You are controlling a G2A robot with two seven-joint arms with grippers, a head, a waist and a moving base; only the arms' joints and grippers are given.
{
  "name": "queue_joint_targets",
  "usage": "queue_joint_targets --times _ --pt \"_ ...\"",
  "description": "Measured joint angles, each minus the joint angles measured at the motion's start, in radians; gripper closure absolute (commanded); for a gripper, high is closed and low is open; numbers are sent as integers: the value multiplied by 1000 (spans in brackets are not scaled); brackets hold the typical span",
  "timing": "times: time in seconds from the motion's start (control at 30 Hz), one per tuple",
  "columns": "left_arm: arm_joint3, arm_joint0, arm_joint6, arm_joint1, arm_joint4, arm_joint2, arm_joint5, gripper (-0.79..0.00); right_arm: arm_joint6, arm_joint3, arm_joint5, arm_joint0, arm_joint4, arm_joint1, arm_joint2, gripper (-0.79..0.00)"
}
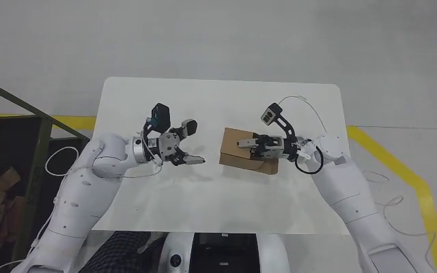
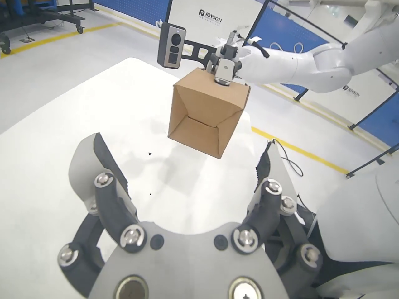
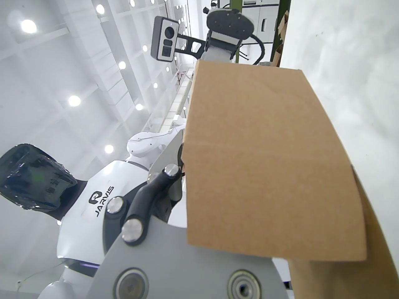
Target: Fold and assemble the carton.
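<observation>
On the left of the white worktop (image 1: pixel 130 102), the left pincer (image 1: pixel 194 143) hangs above the surface with its fingers spread wide and nothing between them. It points toward the carton (image 1: pixel 235 157), with a clear gap between the two.

The carton hangs above the worktop near its middle, to the right of that pincer. It is brown cardboard, already opened into a box shape. In the left wrist view its open mouth faces the left pincer, and folded flaps close the far end inside. It is tilted, with one lower corner pointing down and a soft shadow on the worktop below. It is held well above the surface.

To the right, the right pincer (image 2: pixel 222 79) pinches the carton's upper wall at the far end, one finger lying along the outer face.
</observation>
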Motion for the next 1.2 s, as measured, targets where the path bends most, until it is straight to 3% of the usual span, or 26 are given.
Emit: queue_joint_targets --times 0.37,1.07,1.2 --pt "-26 -20 249 17 253 28 0 -785 -5 30 29 54 -4 -13 -32 0" --pt "-26 -18 244 16 246 32 13 -785 -46 18 31 43 -11 -15 -36 0" --pt "-3 -53 253 12 261 58 0 -785 -53 10 31 38 -21 -13 -30 0"
